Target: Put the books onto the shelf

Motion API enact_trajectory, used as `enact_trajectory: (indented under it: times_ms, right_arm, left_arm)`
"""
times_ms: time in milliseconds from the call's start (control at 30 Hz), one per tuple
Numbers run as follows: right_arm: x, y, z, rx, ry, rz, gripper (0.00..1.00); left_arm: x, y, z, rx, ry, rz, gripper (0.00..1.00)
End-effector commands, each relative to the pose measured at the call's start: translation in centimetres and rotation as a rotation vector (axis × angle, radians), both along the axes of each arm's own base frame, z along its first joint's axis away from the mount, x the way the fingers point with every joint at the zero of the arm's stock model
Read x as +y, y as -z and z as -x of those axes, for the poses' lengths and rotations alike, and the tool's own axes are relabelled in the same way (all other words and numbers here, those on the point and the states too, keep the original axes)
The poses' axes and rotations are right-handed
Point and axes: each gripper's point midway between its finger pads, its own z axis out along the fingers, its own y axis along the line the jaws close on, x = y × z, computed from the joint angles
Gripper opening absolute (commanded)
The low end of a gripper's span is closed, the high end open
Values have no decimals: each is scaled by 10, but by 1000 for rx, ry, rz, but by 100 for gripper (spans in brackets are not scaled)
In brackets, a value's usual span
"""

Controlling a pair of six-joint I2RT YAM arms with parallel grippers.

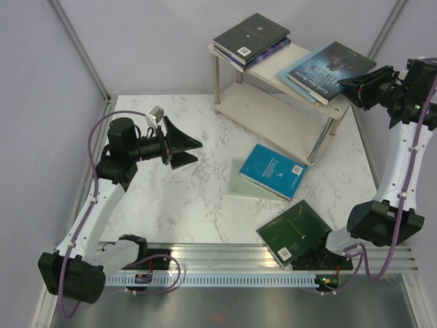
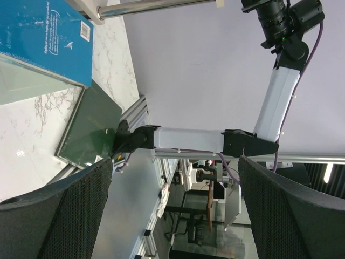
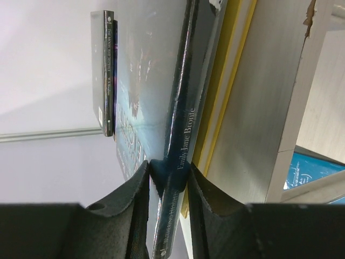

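Observation:
The shelf stands at the back right. Its top board carries a black book lying on a purple one, and a dark blue book lying on another book. My right gripper is shut on the dark blue book's spine, one finger on each side of it; a yellow book edge lies right below. On the table a cyan book rests on a pale mint one, and a dark green book lies near the front edge. My left gripper hovers open and empty.
The shelf's lower board has nothing on it. The dark green book overhangs the metal rail beside the right arm's base. A metal shelf leg shows in the left wrist view. Grey walls close in the table on three sides.

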Motion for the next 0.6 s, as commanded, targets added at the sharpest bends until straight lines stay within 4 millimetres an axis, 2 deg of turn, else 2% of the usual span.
enact_trajectory:
  times_ms: [0, 200, 400, 567]
  right_arm:
    - [2, -8, 9, 29, 27, -40, 21]
    - [1, -7, 0, 21, 25, -50, 21]
    - [17, -7, -10, 6, -9, -53, 22]
    - [22, -8, -12, -8, -23, -46, 25]
  left_arm:
    - [1, -10, -1, -66, 19, -8, 99]
    - [0, -9, -4, -67, 19, -13, 99]
    - [0, -2, -6, -55, 20, -17, 99]
    - [1, 2, -4, -50, 15, -20, 99]
